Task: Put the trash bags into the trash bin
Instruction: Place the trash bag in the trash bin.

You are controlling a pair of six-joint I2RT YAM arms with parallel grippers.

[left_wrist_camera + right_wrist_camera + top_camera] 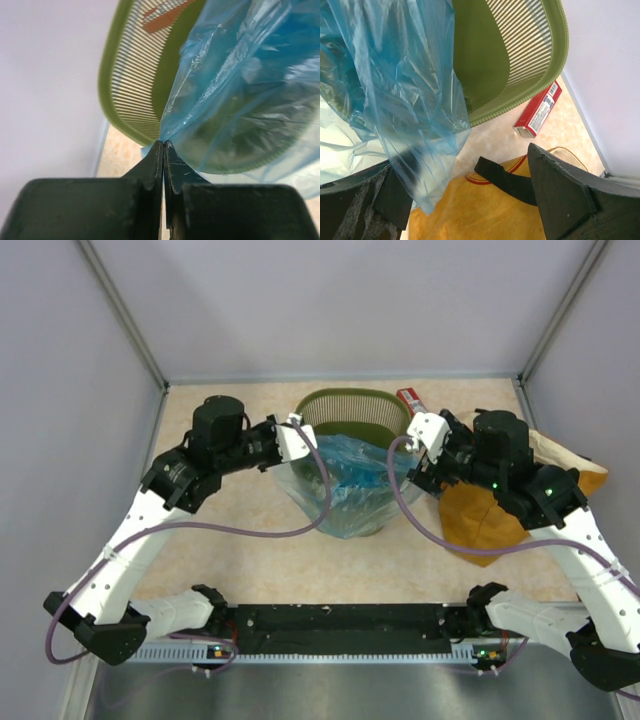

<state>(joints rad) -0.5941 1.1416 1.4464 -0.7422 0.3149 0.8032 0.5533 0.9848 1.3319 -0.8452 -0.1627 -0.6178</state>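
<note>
One thin pinch is all that holds the trash bag (340, 475). The left gripper (163, 146) is pressed together on the film's edge just beside the trash bin (350, 405). The right gripper (470, 200) stands spread, with film brushing one side, and grips nothing. The bag billows over the bin's mouth and near rim. The slick film could slip or tear, or a pull could tip the light bin. The bench (230, 540) is mottled beige, enclosed by pale walls, with an orange sack (480, 520) and a red box (410, 397) at right.
</note>
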